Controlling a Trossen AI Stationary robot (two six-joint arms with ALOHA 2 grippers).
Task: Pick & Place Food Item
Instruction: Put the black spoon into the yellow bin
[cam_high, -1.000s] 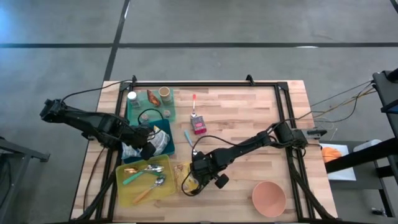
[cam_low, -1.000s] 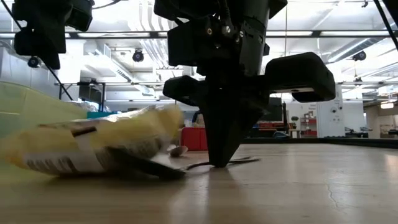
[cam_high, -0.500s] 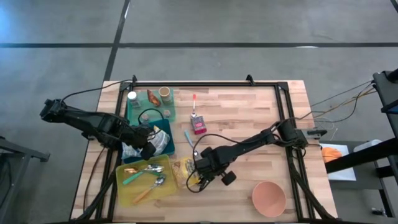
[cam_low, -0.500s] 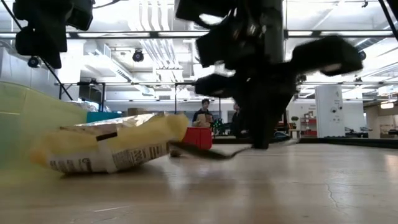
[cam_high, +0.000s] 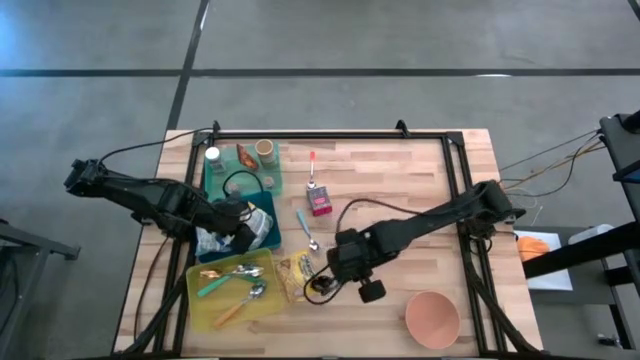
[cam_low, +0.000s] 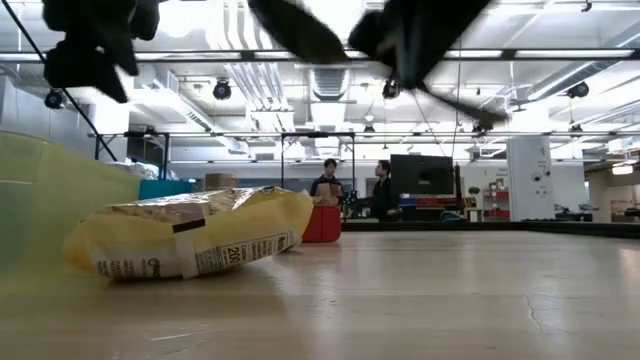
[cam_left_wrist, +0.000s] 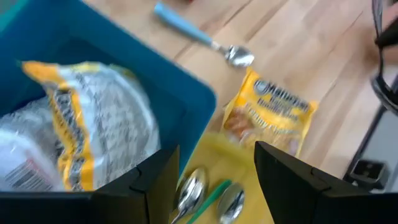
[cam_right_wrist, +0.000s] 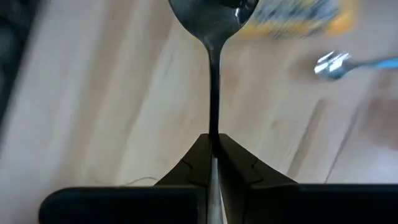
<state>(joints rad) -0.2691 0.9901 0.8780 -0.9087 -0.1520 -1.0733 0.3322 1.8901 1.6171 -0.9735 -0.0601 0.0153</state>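
Note:
A yellow snack bag (cam_high: 294, 276) lies flat on the wooden table, also plain in the low view (cam_low: 190, 245). Just right of it, my right gripper (cam_high: 343, 268) hangs above the table, shut on a dark-handled spoon (cam_right_wrist: 214, 74) with a metal bowl. My left gripper (cam_high: 240, 226) hovers open over a blue bin (cam_left_wrist: 93, 56). In that bin lies a yellow-and-white bag (cam_left_wrist: 81, 124). Nothing sits between the left gripper's fingers (cam_left_wrist: 155, 180). My right gripper pinches the spoon's thin dark handle (cam_right_wrist: 213, 127) between its two fingers, which lie along the handle. The fingers come from above, pointing steeply down. The spoon juts out ahead of them, bowl (cam_right_wrist: 214, 12) foremost, lifted clear of the table.
A blue-handled spoon (cam_high: 305, 228) lies on the table behind the snack bag. A yellow tray (cam_high: 262, 305) with cutlery stands left of the bag. There is a pink bowl (cam_high: 432, 318) at the near right, a small red item (cam_high: 320, 203) mid-table, and a teal tray (cam_high: 240, 190) at the far left.
My right gripper has risen from the table beside the snack bag and shifted toward the right edge, rolling its wrist. The spoon came up with it, drawn out from beside the bag and lifted clear. The bag has settled flat.

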